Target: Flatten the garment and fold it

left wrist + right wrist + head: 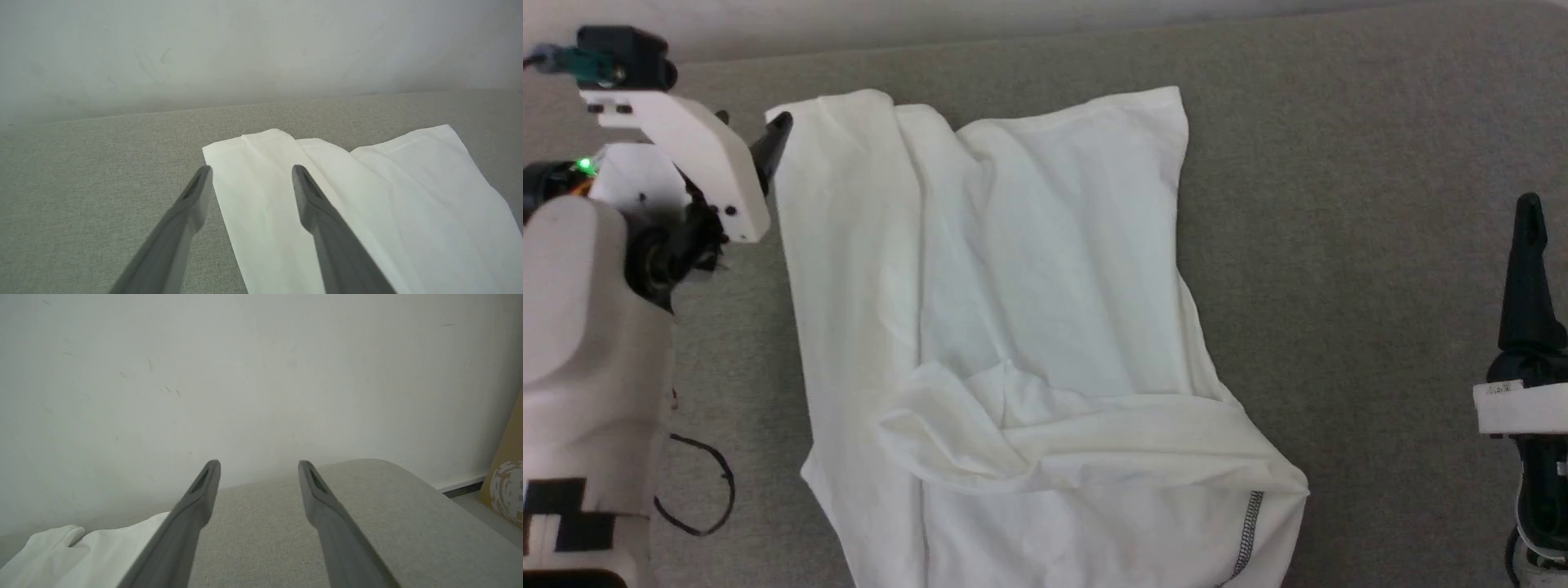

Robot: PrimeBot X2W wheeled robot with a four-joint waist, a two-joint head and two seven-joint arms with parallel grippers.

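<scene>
The white garment [1029, 327] lies spread on the grey cushion [1356, 204], with loose folds across its near part and a dark zigzag seam [1248, 531] at the lower right. My left gripper [778, 135] is at the garment's far left corner. In the left wrist view the left gripper [251, 171] is open, with one finger over the cushion and the other over the white cloth [367, 204]; nothing is held. My right gripper [1530, 220] stands well to the right of the garment. It [258, 465] is open and empty above bare cushion, with the garment's edge [81, 555] at lower left.
A pale wall [261, 375] runs along the cushion's far edge. The cushion rounds off at its far right corner [392, 469], beyond which stands a brown cardboard piece [506, 477] on the floor. A thin black cable [698, 490] loops beside my left arm.
</scene>
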